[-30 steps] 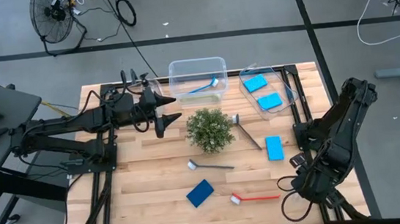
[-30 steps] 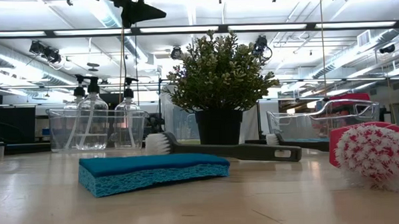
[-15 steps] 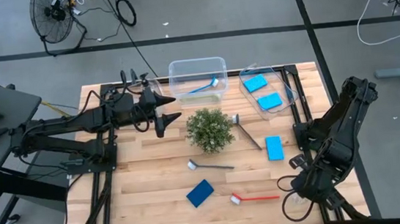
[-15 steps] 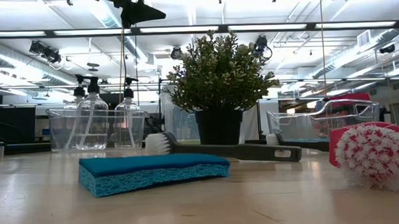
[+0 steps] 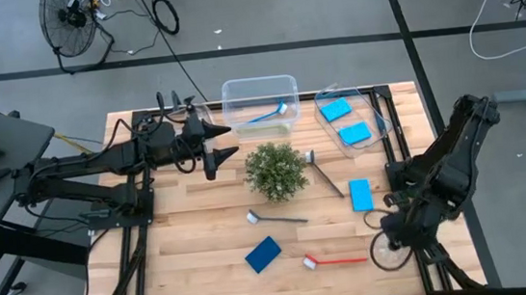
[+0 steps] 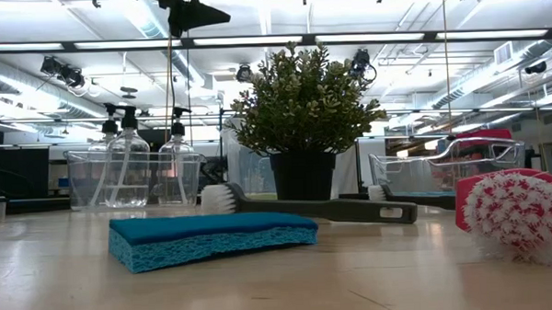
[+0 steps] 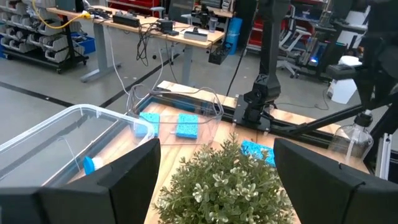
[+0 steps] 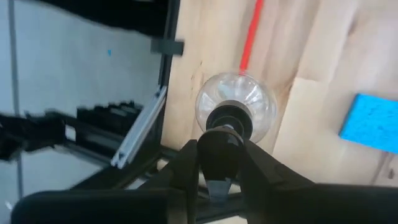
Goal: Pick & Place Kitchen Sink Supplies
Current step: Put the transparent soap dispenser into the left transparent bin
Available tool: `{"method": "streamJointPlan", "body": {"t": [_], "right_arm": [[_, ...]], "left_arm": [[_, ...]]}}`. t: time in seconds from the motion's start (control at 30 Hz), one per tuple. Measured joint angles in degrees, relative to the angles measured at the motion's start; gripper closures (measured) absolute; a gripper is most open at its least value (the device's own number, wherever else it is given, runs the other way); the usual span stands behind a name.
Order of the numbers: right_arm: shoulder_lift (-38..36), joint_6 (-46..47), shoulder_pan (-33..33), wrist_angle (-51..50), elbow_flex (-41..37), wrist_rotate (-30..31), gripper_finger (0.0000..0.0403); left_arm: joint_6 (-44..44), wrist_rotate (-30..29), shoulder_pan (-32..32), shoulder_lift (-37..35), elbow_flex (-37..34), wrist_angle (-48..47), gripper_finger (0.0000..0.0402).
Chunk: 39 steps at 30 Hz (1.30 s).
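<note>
Clear bottle (image 8: pixel 236 106) with a black pump cap is clamped at its neck between the right gripper (image 8: pixel 219 163) fingers, seen from above in the right wrist view. It hangs over the near right corner of the wooden table (image 5: pixel 203 226), just by the frame edge. In the high view the bottle (image 5: pixel 385 250) shows as a round clear shape under the folded right arm.

Left gripper (image 5: pixel 227 141) hovers with jaws spread wide and nothing between them, slightly left of centre, just left of the green plant (image 5: pixel 276 170).

Other supplies:
- Three clear bottles (image 6: pixel 129 162) stand at the far left edge, near the left arm.
- Blue brush (image 5: pixel 271 114) lies inside the far centre clear bin (image 5: pixel 257 84).
- Two blue sponges (image 5: pixel 335 110) lie in the far right clear bin (image 5: pixel 381 117).
- One blue sponge (image 5: pixel 360 194) lies flat on the table right of the plant, beside a dark grey brush (image 5: pixel 325 174).
- Second dark grey brush (image 5: pixel 278 218) lies just near of the plant.
- Another blue sponge (image 5: pixel 263 254) lies near centre, with the red brush (image 5: pixel 337 259) to its right, head toward the sponge, handle pointing at the held bottle.
</note>
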Motion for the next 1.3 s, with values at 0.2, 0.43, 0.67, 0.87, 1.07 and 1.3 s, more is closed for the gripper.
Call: {"method": "streamJointPlan", "body": {"t": [0.2, 0.43, 0.67, 0.87, 1.07, 1.3], "right_arm": [[-2.9, -0.02, -6.57, -0.09, 0.02, 0.63, 0.0324], [-2.83, -9.39, -17.54, 2.11, 0.02, -4.81, 0.0325], [-2.54, -15.09, -25.6, 7.01, 0.02, -7.68, 0.0325], [-2.54, -21.45, -30.1, 11.39, 0.04, -8.84, 0.0325], [-2.54, -26.87, -34.09, 15.82, 0.04, -9.52, 0.0325], [-2.52, -32.62, -39.39, 23.16, 0.04, -6.97, 0.0325]], "left_arm": [[0.02, -0.02, 0.0, -0.09, 0.01, 1.44, 0.0088], [-0.02, -0.39, 0.0, -0.23, 0.0, 4.01, 0.0088], [-0.02, -3.44, 0.0, -1.78, 0.01, 5.0, 0.0088], [-0.18, -5.67, 0.0, -3.09, 0.04, 6.05, 0.0088], [-0.13, -6.08, 0.0, -3.58, -0.01, 6.41, 0.0088], [-1.46, -6.44, 0.0, -3.63, -0.01, 6.47, 0.0088]]}}
